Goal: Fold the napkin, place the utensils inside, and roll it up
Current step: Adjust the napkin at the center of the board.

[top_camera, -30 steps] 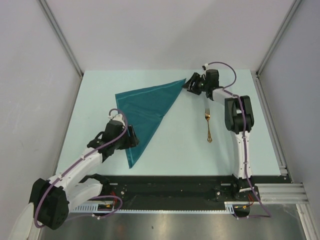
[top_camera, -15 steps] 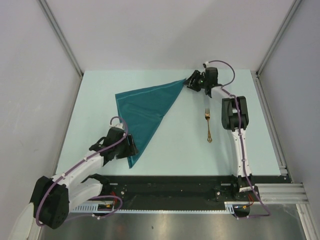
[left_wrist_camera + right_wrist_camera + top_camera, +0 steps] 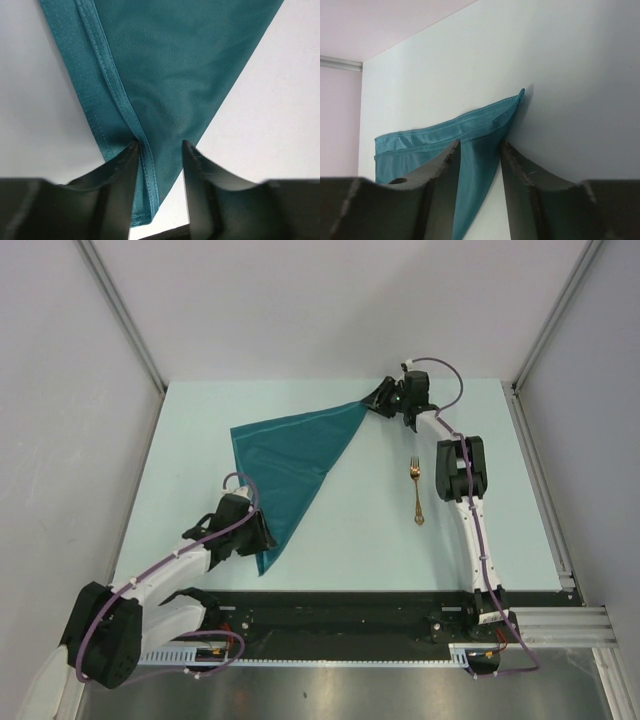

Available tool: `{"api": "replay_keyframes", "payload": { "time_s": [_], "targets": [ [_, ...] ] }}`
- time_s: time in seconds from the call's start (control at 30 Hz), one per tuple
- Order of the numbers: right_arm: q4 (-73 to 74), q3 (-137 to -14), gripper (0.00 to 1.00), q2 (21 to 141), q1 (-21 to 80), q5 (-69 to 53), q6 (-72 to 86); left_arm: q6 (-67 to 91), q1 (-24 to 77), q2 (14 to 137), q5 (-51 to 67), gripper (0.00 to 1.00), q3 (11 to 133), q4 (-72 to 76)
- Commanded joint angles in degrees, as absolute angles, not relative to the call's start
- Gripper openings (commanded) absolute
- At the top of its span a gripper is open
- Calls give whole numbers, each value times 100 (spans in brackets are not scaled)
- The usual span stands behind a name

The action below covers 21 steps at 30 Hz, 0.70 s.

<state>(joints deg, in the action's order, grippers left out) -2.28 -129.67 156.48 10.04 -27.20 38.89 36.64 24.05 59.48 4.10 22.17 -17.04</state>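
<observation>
The dark teal napkin (image 3: 295, 455) lies folded into a triangle on the pale table (image 3: 480, 430). The gold fork (image 3: 416, 492) lies to its right, apart from the cloth. My left gripper (image 3: 262, 535) is at the triangle's near tip. In the left wrist view the left gripper (image 3: 160, 145) has its jaws apart, straddling the hemmed corner of the napkin (image 3: 170, 75). My right gripper (image 3: 375, 405) is at the far right tip. In the right wrist view the right gripper (image 3: 480, 145) also has a gap between its fingers, with the napkin (image 3: 445, 132) corner lying in it.
Grey walls and metal rails (image 3: 540, 460) border the table. A black rail (image 3: 340, 605) runs along the near edge by the arm bases.
The left gripper has slid toward the near tip of the napkin. The right gripper has moved farther back at the far right tip. Both pairs of jaws have narrowed.
</observation>
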Motion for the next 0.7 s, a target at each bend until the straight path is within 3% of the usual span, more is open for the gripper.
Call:
{"api": "replay_keyframes", "payload": {
  "time_s": [0.0, 0.07, 0.13, 0.2, 0.27, 0.33, 0.67],
  "targets": [
    [237, -13201, 38, 15917, 1055, -2523, 4043, 3744, 2443, 6021, 387, 40, 1987, -1802],
    [229, -13210, 34, 15934, 1055, -2470, 4095, 3753, 2443, 6038, 361, 35, 1951, -1802],
    [211, -13201, 22, 15943, 1055, -2444, 4122, 3770, 2443, 6056, 343, 29, 1934, -1837],
    [202, -13201, 7, 15943, 1046, -2391, 4157, 3779, 2452, 6012, 282, 18, 1942, -1854],
    [167, -13184, 0, 15917, 1020, -2321, 4210, 3806, 2452, 5924, 238, 7, 1934, -1916],
    [88, -13070, 0, 15856, 958, -2294, 4306, 3850, 2452, 5863, 176, 0, 1942, -1951],
    [-149, -12981, 0, 15618, 695, -2241, 4272, 3964, 2496, 5581, 18, 0, 1960, -2188]
  ]
}}
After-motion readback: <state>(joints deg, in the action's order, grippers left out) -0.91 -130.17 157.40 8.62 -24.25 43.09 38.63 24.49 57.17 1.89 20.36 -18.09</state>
